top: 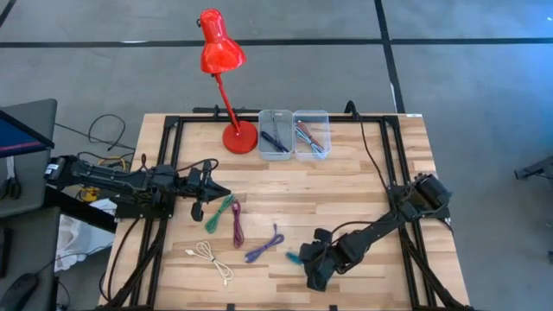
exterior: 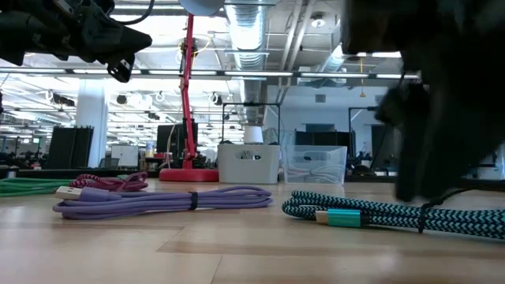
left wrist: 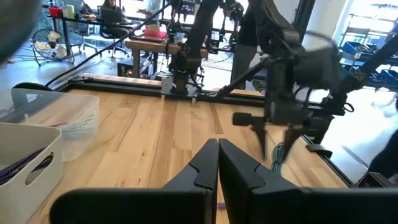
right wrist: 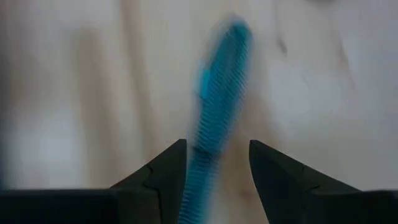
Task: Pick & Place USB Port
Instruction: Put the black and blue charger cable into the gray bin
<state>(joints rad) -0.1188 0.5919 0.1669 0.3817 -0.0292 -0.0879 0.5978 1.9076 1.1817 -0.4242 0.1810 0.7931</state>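
Right end effector (right wrist: 216, 163) sits low, fingers spread astride the teal cable (right wrist: 217, 93) lying on the bench (top: 346, 194) near its front edge. Left end effector (left wrist: 217, 163), fingers clenched together, hovers above the bench.

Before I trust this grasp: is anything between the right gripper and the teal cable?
Nothing visible. The right gripper is open, its fingers either side of the teal cable on bare table. The left gripper waits shut across the table.
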